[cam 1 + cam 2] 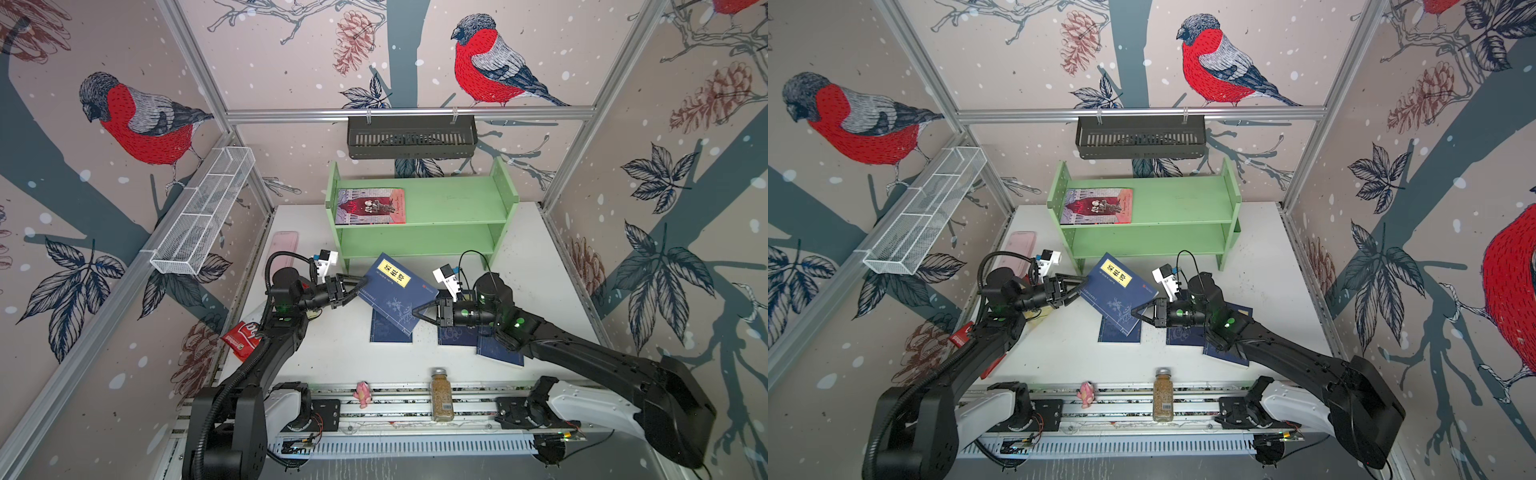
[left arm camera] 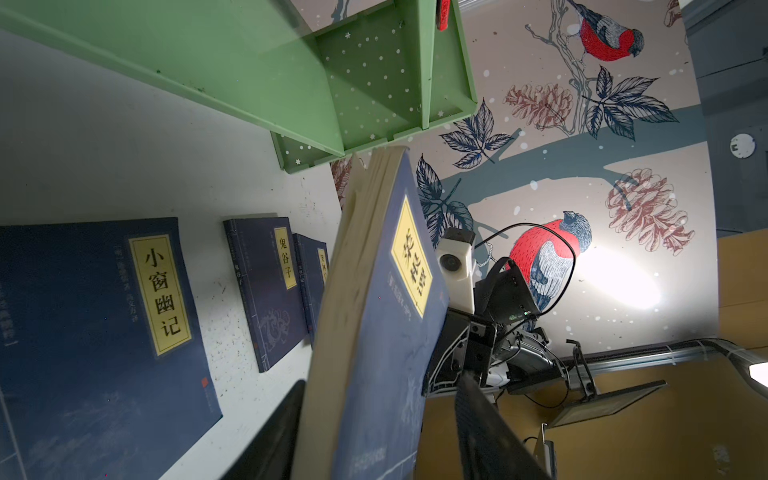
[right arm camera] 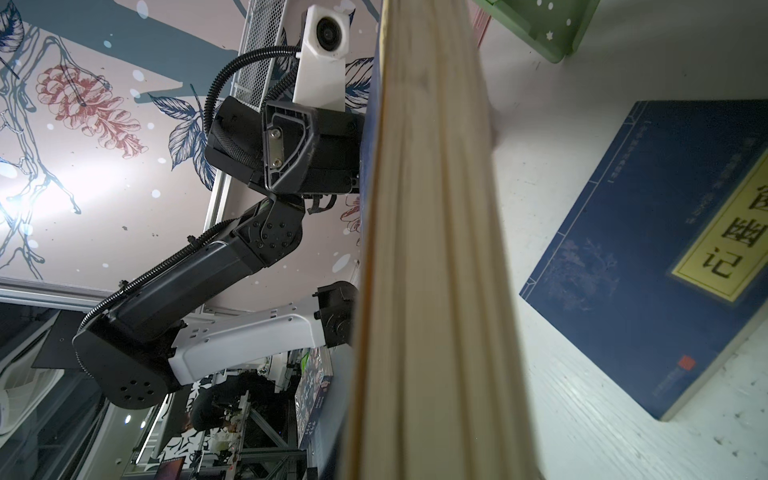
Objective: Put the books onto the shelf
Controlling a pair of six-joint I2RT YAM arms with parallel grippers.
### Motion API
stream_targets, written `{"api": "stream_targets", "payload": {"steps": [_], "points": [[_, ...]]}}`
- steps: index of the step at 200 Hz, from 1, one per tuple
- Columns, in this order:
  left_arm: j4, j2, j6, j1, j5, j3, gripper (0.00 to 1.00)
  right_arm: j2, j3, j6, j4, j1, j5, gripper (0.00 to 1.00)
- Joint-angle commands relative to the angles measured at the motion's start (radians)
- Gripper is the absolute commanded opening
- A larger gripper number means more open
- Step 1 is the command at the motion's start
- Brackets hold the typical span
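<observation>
White table (image 1: 332, 353). Navy book (image 1: 395, 291) aloft at centre, shelf (image 1: 457, 208) at 12 o'clock. Its 5 o'clock corner pinched by right claw (image 1: 417, 311); left claw (image 1: 360, 287) straddles 9 o'clock edge, slack gap showing. Clamp left firmly before right lets go, then level book, feed toward 12.

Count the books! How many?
5. A pink-red illustrated book lies on the light green wooden shelf's top tier. The right gripper holds one dark navy paperback aloft. Three more navy paperbacks lie on the white table: one beneath it, two under the right arm.
</observation>
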Motion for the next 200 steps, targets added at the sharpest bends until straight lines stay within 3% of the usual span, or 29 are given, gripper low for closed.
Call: {"api": "stream_targets", "payload": {"steps": [1,38,68,104,146,200], "points": [[0.109,0.008,-0.045,0.001,0.064,-0.007,0.46,0.020,0.026,-0.043,0.034,0.001,-0.068,0.08],[0.110,-0.027,-0.032,0.002,0.064,-0.012,0.33,0.056,0.049,-0.068,0.020,0.002,-0.092,0.08],[0.095,-0.035,-0.025,0.002,0.066,-0.017,0.00,0.079,0.073,-0.087,0.003,-0.007,-0.093,0.13],[0.065,-0.047,-0.002,0.007,0.018,0.003,0.00,0.093,0.081,-0.071,-0.004,-0.028,-0.021,0.46],[0.035,-0.046,0.000,0.012,-0.061,0.024,0.00,0.090,0.003,0.032,0.173,-0.033,0.062,0.53],[0.028,-0.026,-0.029,0.014,-0.146,0.020,0.00,0.175,0.002,0.089,0.340,0.002,0.121,0.54]]}}
